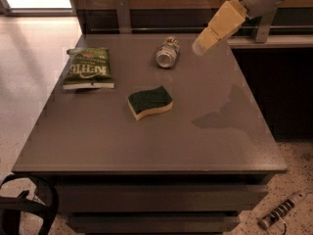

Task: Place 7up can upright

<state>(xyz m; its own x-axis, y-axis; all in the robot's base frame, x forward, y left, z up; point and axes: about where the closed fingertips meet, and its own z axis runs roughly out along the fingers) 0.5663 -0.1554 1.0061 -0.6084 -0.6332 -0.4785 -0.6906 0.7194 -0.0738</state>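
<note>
The 7up can point(167, 52) lies on its side near the far edge of the grey table point(146, 141), one silvery end facing me. My gripper point(201, 44) comes in from the upper right with its cream-coloured fingers pointing down and left. It hangs above the table a little to the right of the can, apart from it, and holds nothing that I can see.
A green snack bag point(88, 68) lies at the far left of the table. A green and yellow sponge point(149, 102) lies near the middle. A rail with metal posts point(123, 13) runs behind the table. A counter edge point(266, 40) stands at the right.
</note>
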